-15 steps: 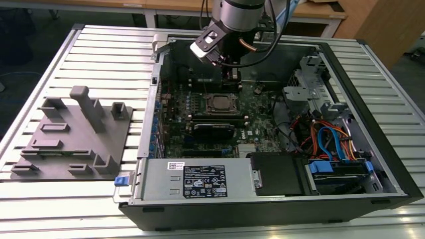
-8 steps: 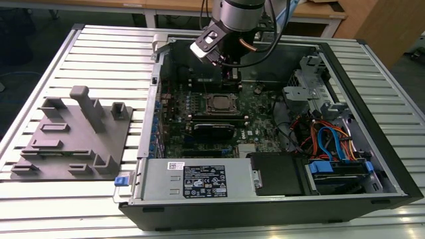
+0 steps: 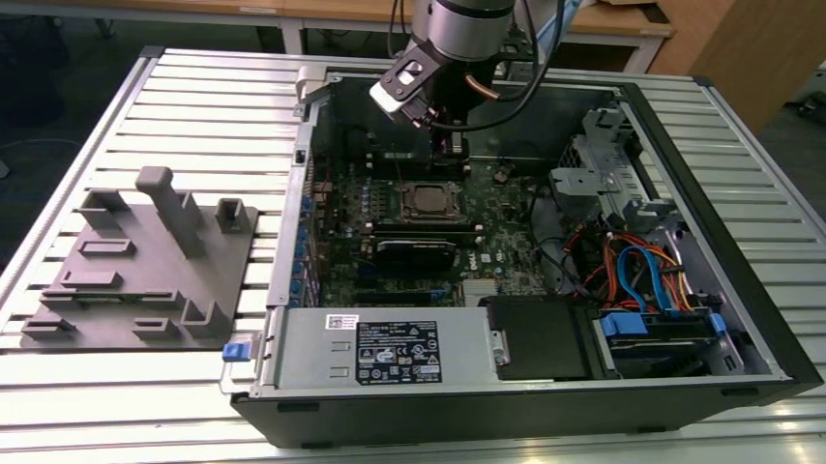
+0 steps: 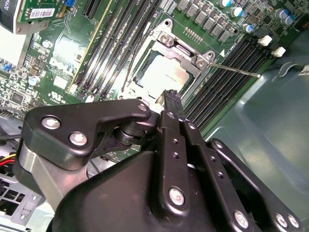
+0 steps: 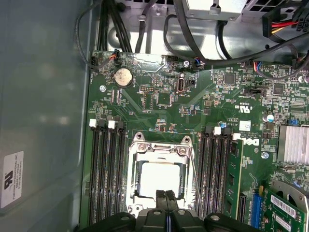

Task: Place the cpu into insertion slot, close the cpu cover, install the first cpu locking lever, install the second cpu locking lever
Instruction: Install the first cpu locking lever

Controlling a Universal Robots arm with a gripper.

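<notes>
The cpu (image 5: 159, 178) (image 4: 161, 76) lies flat in the insertion slot (image 3: 430, 201) on the green board, its silver top showing. The cpu cover (image 5: 160, 154) (image 4: 186, 54), a silver frame, lies down over it, with the chip seen through its window. One thin wire locking lever (image 5: 195, 179) (image 4: 236, 70) runs along one side of the socket, its end standing free. My gripper (image 5: 167, 197) (image 4: 171, 96) is shut with nothing in it, and its black fingertips hover just over the socket's edge. The arm (image 3: 452, 48) leans into the open case from the far side.
Black memory slots (image 5: 106, 169) (image 5: 215, 169) flank the socket. A finned heatsink (image 5: 293, 144) and cables (image 5: 193, 43) lie nearby, and the case wall (image 5: 43, 121) stands close. A grey parts fixture (image 3: 142, 261) sits on the exterior view's left; drive bays and wiring (image 3: 645, 280) on its right.
</notes>
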